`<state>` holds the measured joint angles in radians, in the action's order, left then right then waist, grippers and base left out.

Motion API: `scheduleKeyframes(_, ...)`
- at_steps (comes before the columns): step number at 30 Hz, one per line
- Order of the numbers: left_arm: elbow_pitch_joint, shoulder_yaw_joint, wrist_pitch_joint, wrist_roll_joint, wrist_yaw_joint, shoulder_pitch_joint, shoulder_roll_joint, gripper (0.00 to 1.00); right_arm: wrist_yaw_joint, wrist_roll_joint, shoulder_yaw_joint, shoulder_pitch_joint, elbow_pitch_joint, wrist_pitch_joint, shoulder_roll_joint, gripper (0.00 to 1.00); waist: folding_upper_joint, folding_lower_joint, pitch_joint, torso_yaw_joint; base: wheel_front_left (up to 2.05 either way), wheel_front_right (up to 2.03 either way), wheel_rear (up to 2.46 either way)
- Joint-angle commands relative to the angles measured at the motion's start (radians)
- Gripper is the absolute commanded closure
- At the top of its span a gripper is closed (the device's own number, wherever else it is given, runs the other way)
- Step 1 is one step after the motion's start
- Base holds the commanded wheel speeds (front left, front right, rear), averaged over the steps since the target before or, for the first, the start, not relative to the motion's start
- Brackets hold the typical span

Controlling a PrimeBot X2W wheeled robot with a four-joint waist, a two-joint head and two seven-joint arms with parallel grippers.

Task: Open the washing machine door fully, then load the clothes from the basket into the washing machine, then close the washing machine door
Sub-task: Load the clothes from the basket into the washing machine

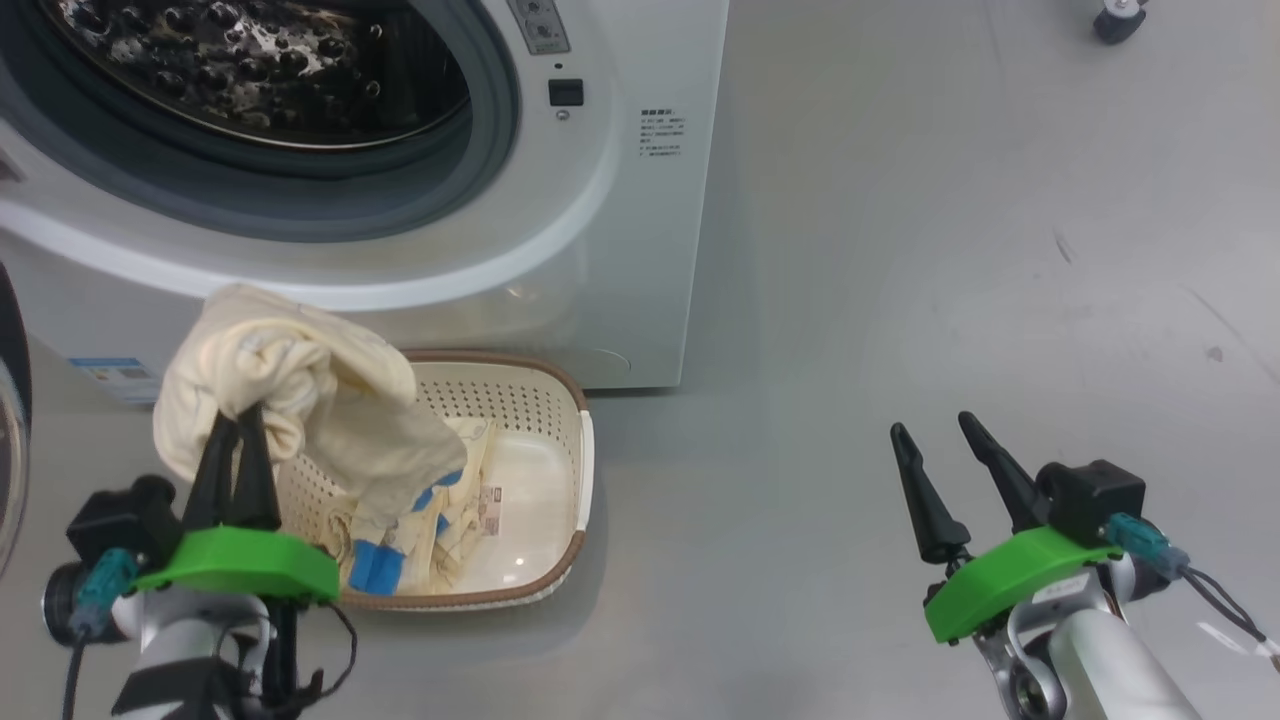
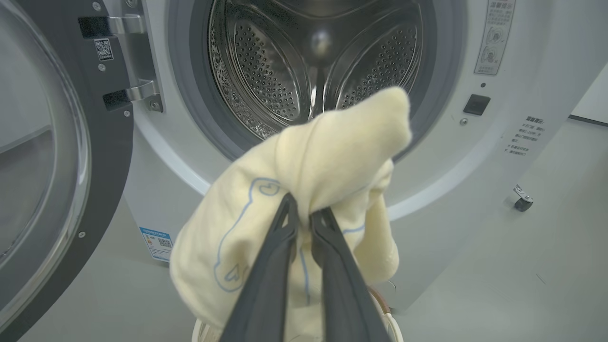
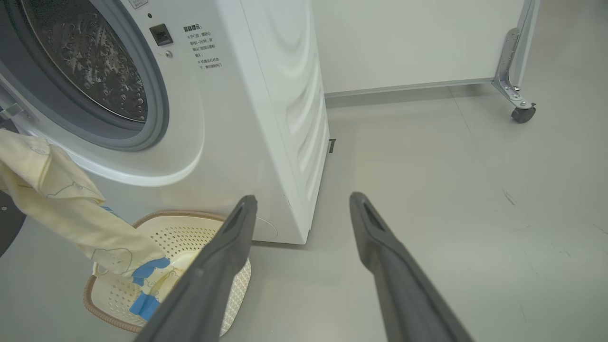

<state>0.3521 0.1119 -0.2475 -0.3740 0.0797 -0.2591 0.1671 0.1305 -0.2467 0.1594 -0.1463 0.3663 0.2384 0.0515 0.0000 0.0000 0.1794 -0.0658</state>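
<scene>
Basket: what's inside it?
Cream clothes with blue patches lie in the basket, beside a sticker on its bottom. The garment held up by the left gripper hides its left side.

Soft matt cloth is seen in the clothes (image 2: 308, 156), smooth perforated plastic with a woven-look rim in the basket (image 1: 530, 400), glossy white casing on the washing machine (image 1: 640, 250), shiny perforated steel in its drum (image 2: 266, 71), matt grey rubber in the gasket (image 1: 480, 170), and a smooth, faintly reflective finish on the floor (image 1: 950, 250).

Grey floor (image 1: 900, 300) bears the basket (image 1: 520, 400) just beside the washing machine (image 1: 620, 250).
</scene>
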Motion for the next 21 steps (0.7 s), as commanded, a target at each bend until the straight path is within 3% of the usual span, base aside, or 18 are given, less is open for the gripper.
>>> scheduleKeyframes(1,-0.046,-0.056,-0.014,0.012,0.007,-0.068,0.016,1.00,0.000,-0.001,0.017,-0.044,-0.031,0.011,0.001,0.00,0.0000,0.0000,0.026,-0.012,0.00,0.00,0.00)
scheduleKeyframes(10,-0.072,-0.137,-0.014,0.016,0.040,-0.206,0.012,1.00,0.000,0.004,0.018,-0.083,-0.033,0.017,0.000,0.00,0.0000,0.0000,0.127,-0.058,0.00,0.00,0.00)
scheduleKeyframes(21,-0.031,-0.180,-0.014,-0.020,0.050,-0.434,0.061,1.00,0.000,-0.023,0.045,-0.136,-0.035,0.022,-0.001,0.00,0.0000,0.0000,0.256,-0.113,0.00,0.00,0.00)
